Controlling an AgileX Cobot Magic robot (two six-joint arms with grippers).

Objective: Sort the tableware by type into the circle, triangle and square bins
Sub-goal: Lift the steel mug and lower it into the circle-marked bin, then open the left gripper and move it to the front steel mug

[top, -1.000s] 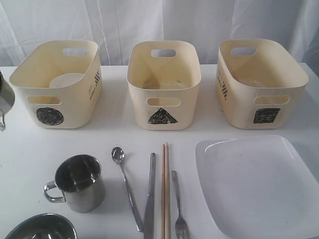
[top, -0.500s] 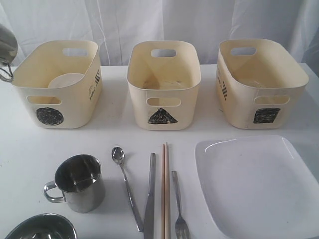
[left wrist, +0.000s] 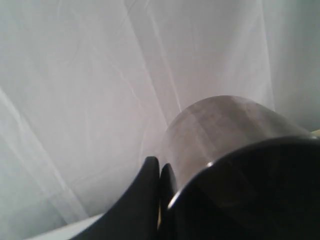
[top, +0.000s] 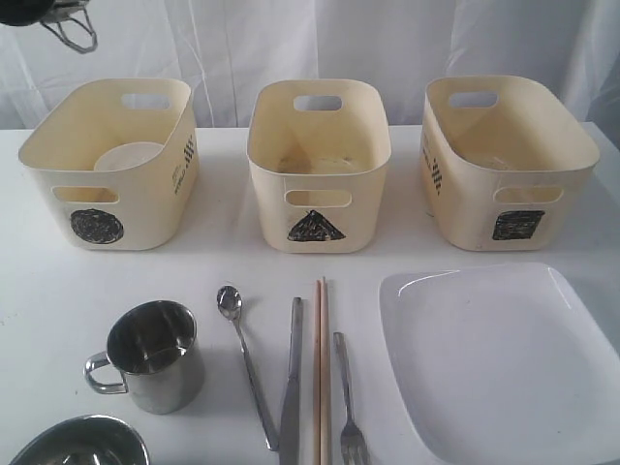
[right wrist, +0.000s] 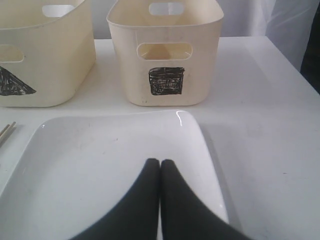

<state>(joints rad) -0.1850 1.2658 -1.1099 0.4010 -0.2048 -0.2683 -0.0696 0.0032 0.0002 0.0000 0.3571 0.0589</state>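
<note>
tool on my left [left wrist: 159, 172] grips a steel handled mug [left wrist: 225, 130], high up, above and left of the cream plastic tub marked with a black circle [top: 145, 205]. a second steel mug [top: 155, 356] stands on the white bench [top: 48, 291]. my right tool [right wrist: 160, 167], pressed closed and empty, hangs short of the large white square plate [right wrist: 100, 150].

Looks like a staged lab setup; white curtain [top: 387, 39] behind; white table [top: 48, 291] beneath.
</note>
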